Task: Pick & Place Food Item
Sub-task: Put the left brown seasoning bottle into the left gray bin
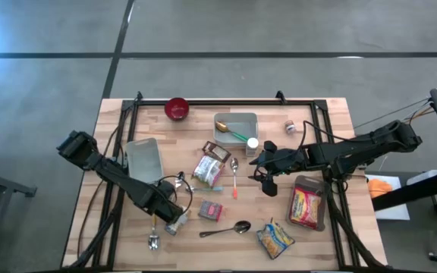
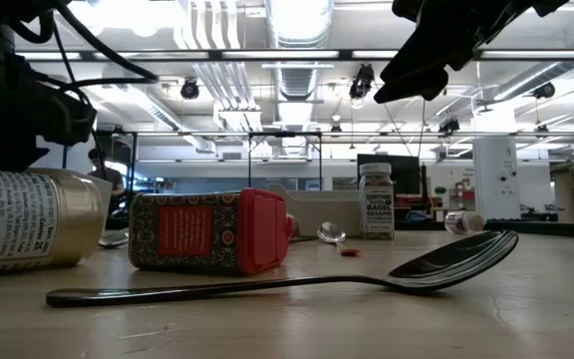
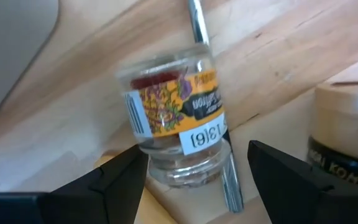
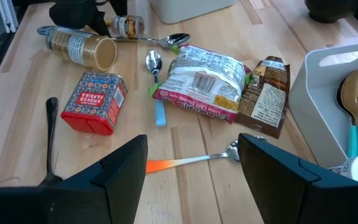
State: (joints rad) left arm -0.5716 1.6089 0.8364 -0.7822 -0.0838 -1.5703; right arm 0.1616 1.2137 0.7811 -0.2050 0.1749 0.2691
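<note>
A small glass spice jar [image 3: 173, 118] with a yellow-orange label lies on its side on the wooden table, across a spoon's handle [image 3: 196, 25]. My left gripper [image 3: 197, 162] points down over the jar, open, with one finger on either side of it and a gap only at the right one. From across the table the jar [image 4: 127, 26] shows beside that gripper [image 1: 167, 201]. My right gripper [image 1: 262, 171] hangs open above the table's middle, with nothing between its fingers [image 4: 191, 143].
A larger gold-lidded jar [image 4: 82, 48] lies close beside the small one. A red tin [image 4: 95, 102], snack packets [image 4: 207, 81], several spoons and a sesame shaker [image 2: 375, 199] are spread around. Grey bins stand at the left [image 1: 143, 159] and far middle [image 1: 237, 121]; a red bowl [image 1: 177, 108] stands at the back.
</note>
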